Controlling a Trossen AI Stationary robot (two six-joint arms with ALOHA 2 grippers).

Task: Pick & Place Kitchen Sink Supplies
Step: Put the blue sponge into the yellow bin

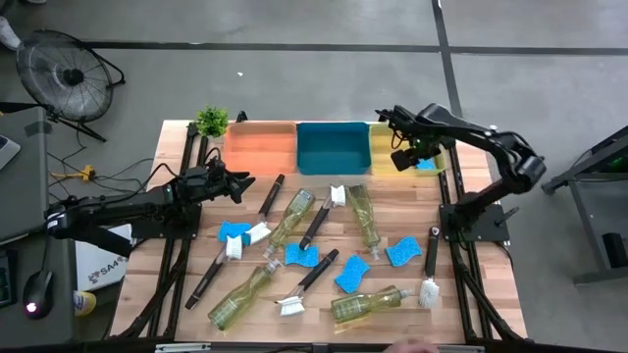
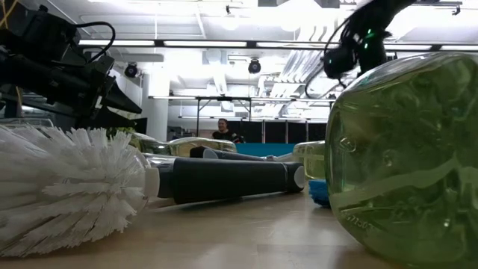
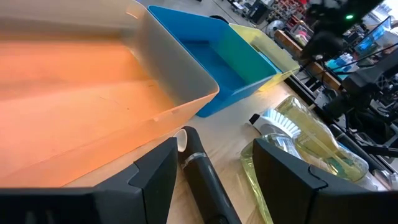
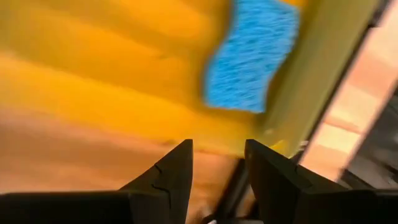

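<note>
Right gripper [image 1: 404,157] hung over yellow bin [image 1: 385,147], fingers apart, nothing held; blue sponge [image 4: 252,56] lay inside bin. Left gripper [image 1: 234,183] parked near orange bin [image 1: 260,147], fingers spread, empty, brush [image 3: 202,177] just ahead of it. Remaining sponges, bottles, brushes scattered across table [image 1: 177,147]. Risks, judged: items crowded and overlapping mid-table, so next grab might nudge neighbour or pinch two at once; bottles lay on sides, likely to roll under fingers; arm retreating low could clip bin wall.
</note>
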